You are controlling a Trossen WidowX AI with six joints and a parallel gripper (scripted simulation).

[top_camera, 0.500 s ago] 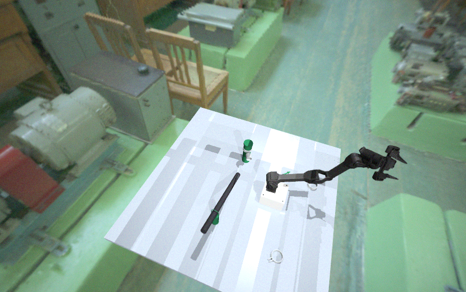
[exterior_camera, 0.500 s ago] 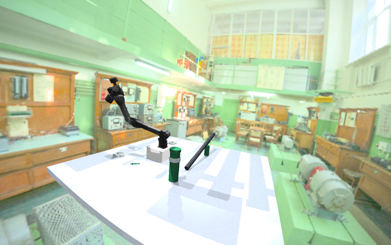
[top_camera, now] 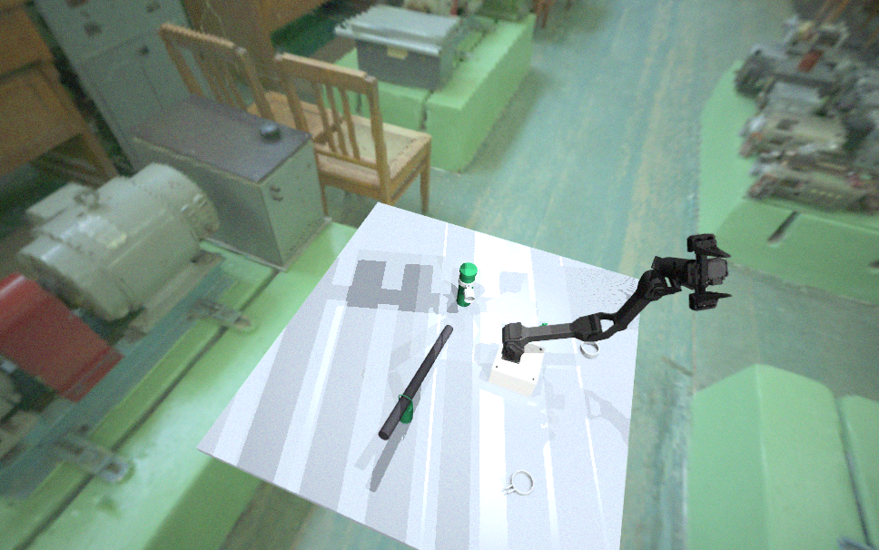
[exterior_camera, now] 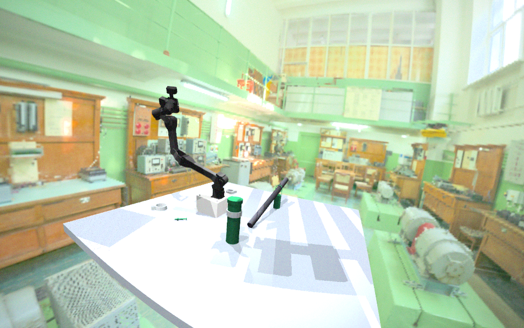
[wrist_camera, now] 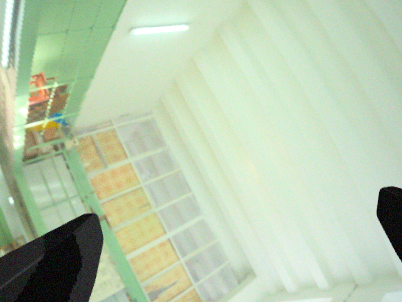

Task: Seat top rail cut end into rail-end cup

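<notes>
The dark rail (top_camera: 422, 369) (exterior_camera: 267, 204) slants through the green loop cap on the small post (top_camera: 406, 416) (exterior_camera: 277, 202). Its lower end points toward the big green post (top_camera: 462, 300) (exterior_camera: 233, 230) and is low over the table, apart from the post and cup. The grey brace band (exterior_camera: 234, 214) is around the post a little below its cap. The pale rail-end cup (top_camera: 469, 296) hangs on the band's rail side and is hidden in the exterior view. My gripper (top_camera: 727, 275) (wrist_camera: 242, 216) is open and empty, raised high beyond the table's edge, far from the rail.
The arm's white base block (top_camera: 512, 377) (exterior_camera: 208, 205) stands near the big post. One ring clamp (top_camera: 588, 350) (exterior_camera: 159, 207) and another ring clamp (top_camera: 521, 482) (exterior_camera: 230, 191) lie on the table. A small green piece (top_camera: 544, 324) (exterior_camera: 180, 219) lies behind the base.
</notes>
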